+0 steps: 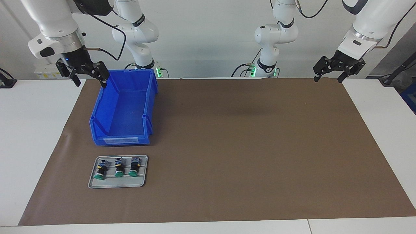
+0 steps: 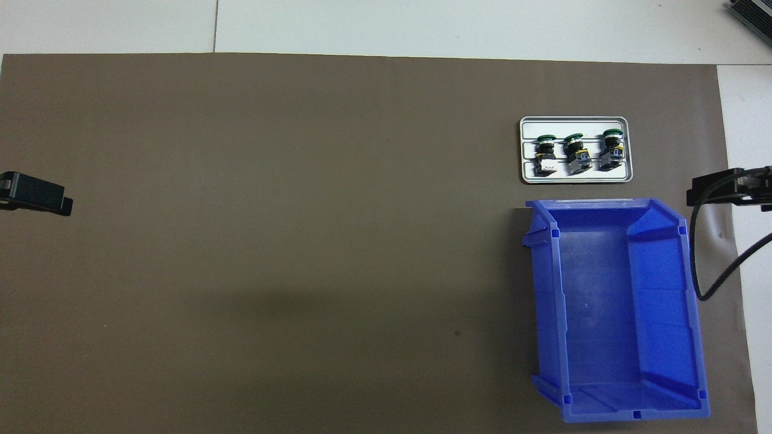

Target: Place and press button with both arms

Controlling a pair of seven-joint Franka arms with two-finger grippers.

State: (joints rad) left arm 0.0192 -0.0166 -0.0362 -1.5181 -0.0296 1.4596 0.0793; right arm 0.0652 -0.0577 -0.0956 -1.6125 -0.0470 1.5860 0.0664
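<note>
Three buttons with green caps and black bodies lie side by side, one of them [image 1: 119, 169] in the middle, on a small grey tray [image 1: 117, 185] at the right arm's end of the table. They also show in the overhead view [image 2: 576, 154] on the tray [image 2: 576, 178]. My right gripper [image 1: 90, 83] is open and empty, raised over the mat's edge beside the blue bin [image 1: 123, 110]; it also shows in the overhead view [image 2: 730, 187]. My left gripper [image 1: 328, 79] is open and empty, raised over the mat's edge at the left arm's end; its tip shows in the overhead view [image 2: 36, 194].
The empty blue bin [image 2: 615, 313] stands nearer to the robots than the tray. A brown mat [image 1: 243, 146] covers most of the white table. A black cable [image 2: 699, 265] hangs from the right arm beside the bin.
</note>
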